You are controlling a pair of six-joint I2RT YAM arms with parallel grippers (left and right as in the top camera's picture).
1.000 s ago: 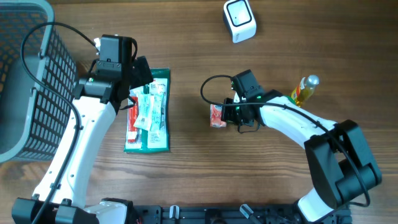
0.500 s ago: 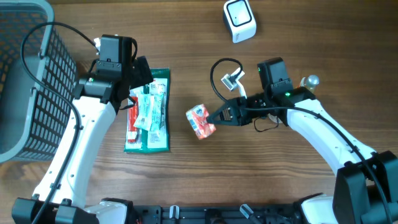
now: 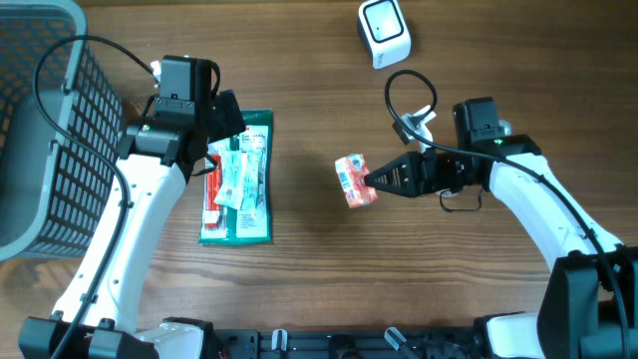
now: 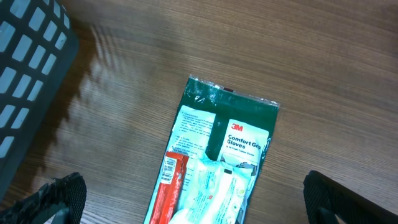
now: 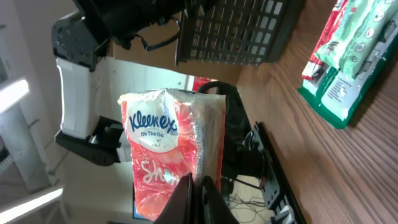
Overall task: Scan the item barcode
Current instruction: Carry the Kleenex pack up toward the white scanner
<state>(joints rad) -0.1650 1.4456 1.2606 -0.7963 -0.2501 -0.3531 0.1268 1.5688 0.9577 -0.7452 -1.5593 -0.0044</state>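
Observation:
A red and white Kleenex tissue pack [image 3: 353, 180] hangs above the middle of the table, with my right gripper [image 3: 376, 181] shut on its sealed edge. In the right wrist view the tissue pack [image 5: 163, 152] fills the centre and the closed fingers [image 5: 198, 198] pinch its seam. The white barcode scanner [image 3: 384, 33] stands at the back of the table, well beyond the pack. My left gripper [image 3: 219, 125] hovers open over a pile of flat packets [image 3: 237, 178]; its wide-set fingertips [image 4: 65, 196] frame the green 3M gloves packet [image 4: 225, 146].
A grey mesh basket [image 3: 40, 130] takes up the far left of the table. A small yellow bottle with a silver cap [image 3: 490, 135] is mostly hidden behind my right arm. The pile holds a red tube packet [image 3: 211, 189] and white-green sachets.
My right arm has lifted the tissue pack off the table, swung it left, then back right and up. The left arm has stayed still.

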